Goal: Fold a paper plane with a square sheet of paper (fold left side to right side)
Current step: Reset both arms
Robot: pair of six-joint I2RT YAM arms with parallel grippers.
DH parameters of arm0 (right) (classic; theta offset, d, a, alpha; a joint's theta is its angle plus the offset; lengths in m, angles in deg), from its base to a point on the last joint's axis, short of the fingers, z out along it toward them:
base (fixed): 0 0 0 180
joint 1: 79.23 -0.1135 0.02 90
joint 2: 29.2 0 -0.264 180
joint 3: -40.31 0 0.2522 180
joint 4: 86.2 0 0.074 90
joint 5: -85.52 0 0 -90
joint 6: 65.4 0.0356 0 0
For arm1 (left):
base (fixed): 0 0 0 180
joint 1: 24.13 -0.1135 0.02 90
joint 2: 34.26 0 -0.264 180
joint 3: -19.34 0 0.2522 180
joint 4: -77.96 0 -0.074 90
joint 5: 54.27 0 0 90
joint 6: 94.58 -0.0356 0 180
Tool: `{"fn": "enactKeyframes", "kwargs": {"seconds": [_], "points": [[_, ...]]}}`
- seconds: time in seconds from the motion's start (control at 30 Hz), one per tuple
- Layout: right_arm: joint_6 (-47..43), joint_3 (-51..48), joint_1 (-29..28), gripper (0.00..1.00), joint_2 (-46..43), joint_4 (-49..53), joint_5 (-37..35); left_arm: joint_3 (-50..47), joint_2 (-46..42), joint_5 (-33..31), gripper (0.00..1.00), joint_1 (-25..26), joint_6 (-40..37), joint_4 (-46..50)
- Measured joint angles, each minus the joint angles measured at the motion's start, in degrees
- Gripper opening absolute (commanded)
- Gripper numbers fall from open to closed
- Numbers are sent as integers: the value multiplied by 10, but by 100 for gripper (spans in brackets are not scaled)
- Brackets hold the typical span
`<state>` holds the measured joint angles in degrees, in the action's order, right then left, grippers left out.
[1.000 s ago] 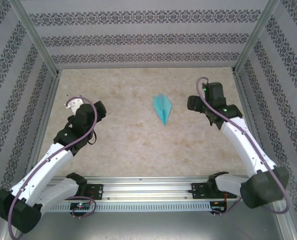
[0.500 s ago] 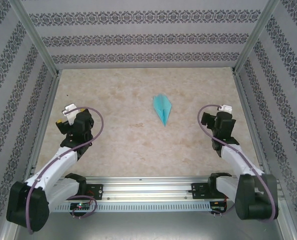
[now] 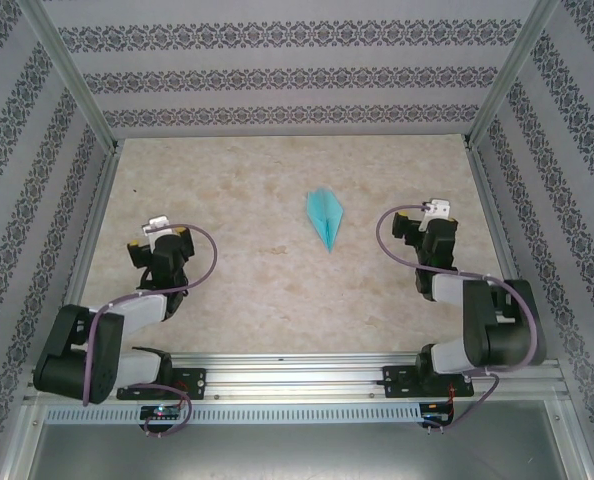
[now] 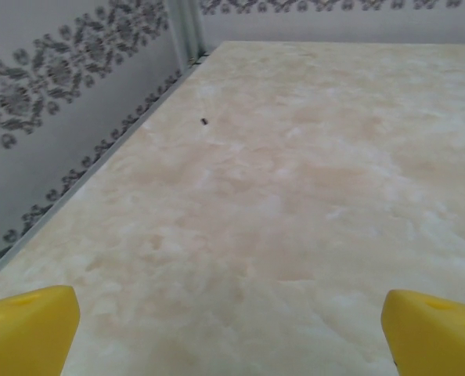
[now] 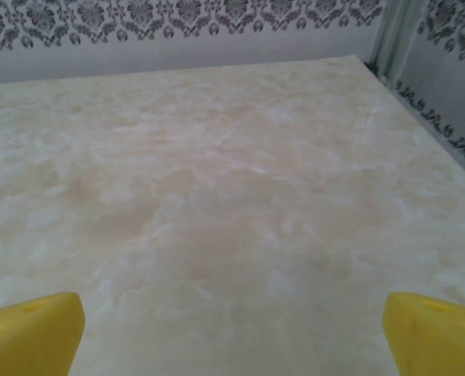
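Observation:
The square sheet of paper lies folded into a narrow light turquoise paper plane [image 3: 325, 218] on the marbled table [image 3: 257, 290], a little right of centre, nose toward the near edge. My left gripper [image 3: 161, 242] rests far to its left, low over the table, arm folded back on its base. My right gripper [image 3: 424, 230] stands to the plane's right, well apart from it. In the left wrist view the left gripper [image 4: 232, 337] is open, its yellow fingertips [image 4: 25, 329] wide apart over bare table. The right gripper [image 5: 232, 333] is likewise open, nothing between its fingertips [image 5: 29, 333].
Patterned walls [image 3: 297, 75] with metal corner posts [image 3: 72, 75] close in the table on three sides. A metal rail [image 3: 297, 375] carries both arm bases at the near edge. A tiny dark speck [image 4: 203, 121] lies near the left wall.
Both arms have drawn back from beside the plane and folded down toward their bases. The paper plane has not moved.

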<state>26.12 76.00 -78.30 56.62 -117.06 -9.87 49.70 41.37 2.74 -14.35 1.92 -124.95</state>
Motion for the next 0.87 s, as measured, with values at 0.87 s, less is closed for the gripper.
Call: {"fn": "enactKeyframes", "kwargs": {"seconds": [0.87], "points": [[-2, 0, 3, 98, 7, -35, 10, 49, 140, 185, 100, -37, -50, -126]]}}
